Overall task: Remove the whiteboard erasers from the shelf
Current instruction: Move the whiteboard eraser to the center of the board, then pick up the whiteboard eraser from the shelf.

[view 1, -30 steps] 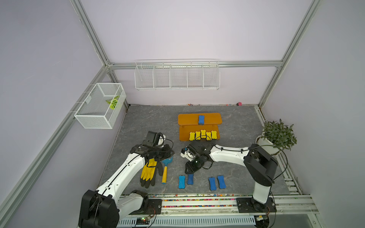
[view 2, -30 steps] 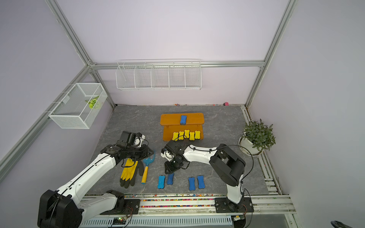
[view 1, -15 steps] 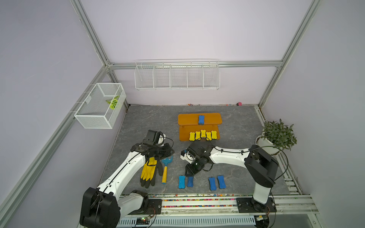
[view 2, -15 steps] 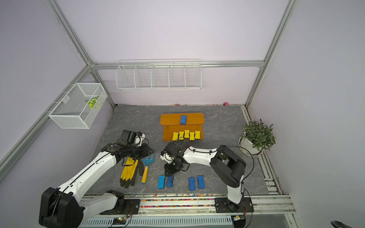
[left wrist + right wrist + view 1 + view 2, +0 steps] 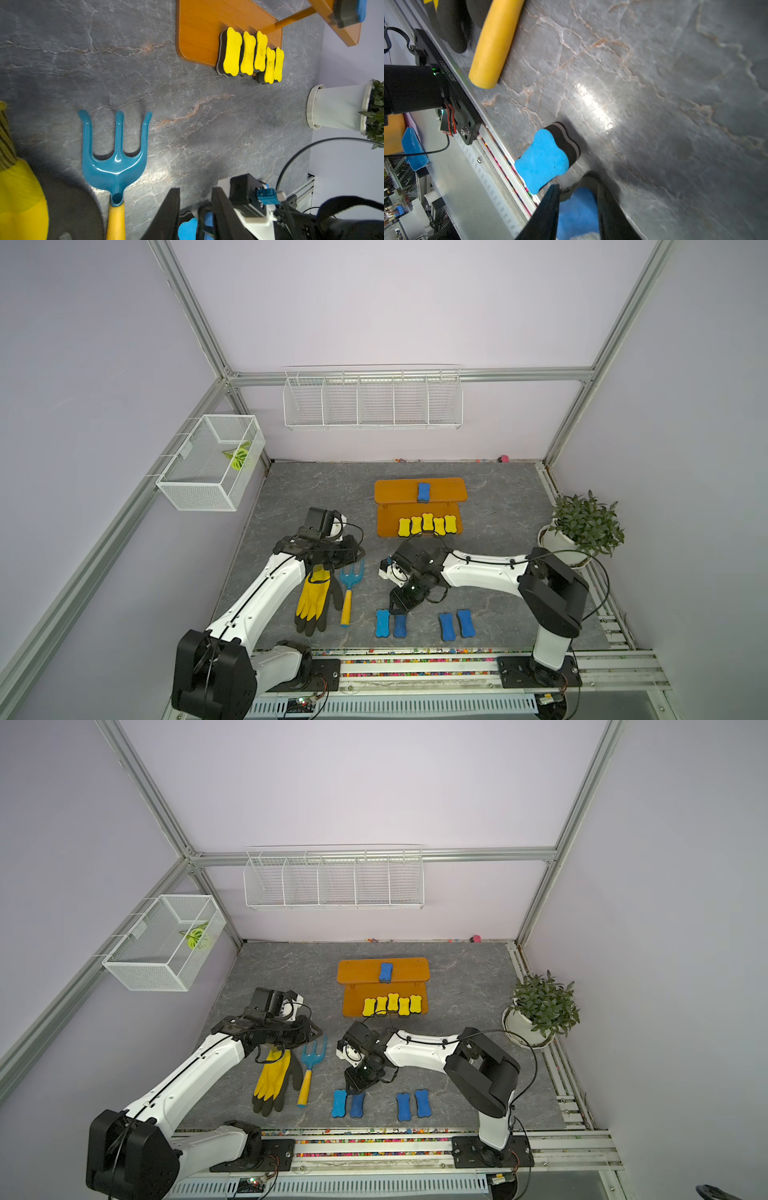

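Observation:
The orange-brown shelf (image 5: 392,489) carries one blue eraser (image 5: 423,492) on its upper board and several yellow erasers (image 5: 427,524) in a row on its lower board (image 5: 197,31). Several blue erasers lie on the floor near the front rail, two of them on the right (image 5: 456,625). My right gripper (image 5: 400,608) (image 5: 576,184) points down, shut on a blue eraser (image 5: 578,212) that sits right beside another blue one (image 5: 544,158). Above the glove cuff hovers my left gripper (image 5: 353,556) (image 5: 195,207), open, with nothing between its fingers.
A yellow-and-black glove (image 5: 316,601) and a blue rake with a yellow handle (image 5: 349,585) lie on the floor to the left of the blue erasers. A potted plant (image 5: 582,531) stands at the right edge. A wire rack (image 5: 372,398) and a mesh basket (image 5: 212,464) hang on the walls.
My right gripper has moved toward the front rail, bringing the blue eraser beside the leftmost one. The left arm has shifted only slightly.

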### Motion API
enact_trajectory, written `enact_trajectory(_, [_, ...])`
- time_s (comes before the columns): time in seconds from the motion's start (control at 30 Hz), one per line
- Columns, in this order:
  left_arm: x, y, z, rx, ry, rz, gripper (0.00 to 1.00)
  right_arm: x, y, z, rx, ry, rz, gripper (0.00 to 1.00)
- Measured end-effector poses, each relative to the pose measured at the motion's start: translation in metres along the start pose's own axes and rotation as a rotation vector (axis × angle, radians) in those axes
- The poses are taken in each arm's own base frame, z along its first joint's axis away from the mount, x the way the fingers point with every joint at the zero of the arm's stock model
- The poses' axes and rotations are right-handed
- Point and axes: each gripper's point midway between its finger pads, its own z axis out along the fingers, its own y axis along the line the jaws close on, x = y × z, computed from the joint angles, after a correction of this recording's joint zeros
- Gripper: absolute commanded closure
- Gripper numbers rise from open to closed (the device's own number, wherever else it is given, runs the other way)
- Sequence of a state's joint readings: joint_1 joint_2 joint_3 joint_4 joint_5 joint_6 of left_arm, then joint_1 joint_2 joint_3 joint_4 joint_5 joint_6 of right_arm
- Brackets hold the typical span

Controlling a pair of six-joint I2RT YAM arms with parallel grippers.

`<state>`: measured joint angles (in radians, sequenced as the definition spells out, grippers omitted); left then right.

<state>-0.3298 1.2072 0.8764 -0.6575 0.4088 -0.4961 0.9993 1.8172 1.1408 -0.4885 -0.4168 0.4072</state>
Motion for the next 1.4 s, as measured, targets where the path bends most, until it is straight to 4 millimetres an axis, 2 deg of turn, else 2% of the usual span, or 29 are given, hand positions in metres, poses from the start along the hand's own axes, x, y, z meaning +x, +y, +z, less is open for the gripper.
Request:
enact_trajectory(0.1, [-0.010,-0.006,-0.002,0.006,-0.014,0.010,0.68,-0.003,0.002,-0.015,0.027,-0.018,-0.003,0.59])
enact_trajectory(0.17, [-0.019,-0.011,-0.003,0.012,-0.025,0.018,0.68,-0.012,0.006,-0.030,0.040,-0.052,-0.012,0.59])
enact_trajectory(0.27, [-0.038,-0.023,-0.005,0.024,-0.046,0.034,0.68,-0.037,0.010,-0.062,0.057,-0.141,-0.012,0.59])
enact_trajectory(0.33, [-0.053,-0.032,-0.005,0.035,-0.065,0.049,0.68,-0.060,0.005,-0.092,0.078,-0.229,0.004,0.59])
enact_trajectory(0.43, [-0.073,-0.045,-0.006,0.053,-0.091,0.069,0.66,-0.093,-0.014,-0.138,0.131,-0.356,0.050,0.59])
enact_trajectory(0.57, [-0.096,-0.059,-0.007,0.074,-0.121,0.101,0.58,-0.131,-0.052,-0.200,0.226,-0.531,0.127,0.59])
enact_trajectory(0.67, [-0.105,-0.065,-0.006,0.079,-0.131,0.112,0.57,-0.151,-0.082,-0.239,0.289,-0.628,0.188,0.60])
enact_trajectory(0.77, [-0.106,-0.064,-0.003,0.076,-0.127,0.112,0.57,-0.173,-0.111,-0.266,0.330,-0.693,0.242,0.60])
enact_trajectory(0.9, [-0.107,-0.063,-0.002,0.074,-0.128,0.112,0.57,-0.194,-0.151,-0.274,0.366,-0.714,0.305,0.61])
enact_trajectory(1.03, [-0.109,-0.061,-0.003,0.070,-0.133,0.113,0.57,-0.208,-0.177,-0.256,0.367,-0.675,0.351,0.60])
enact_trajectory(1.17, [-0.110,-0.057,-0.003,0.065,-0.136,0.111,0.57,-0.212,-0.185,-0.237,0.354,-0.631,0.372,0.60])
enact_trajectory(1.4, [-0.110,-0.054,0.000,0.065,-0.134,0.110,0.57,-0.207,-0.187,-0.230,0.356,-0.598,0.393,0.61])
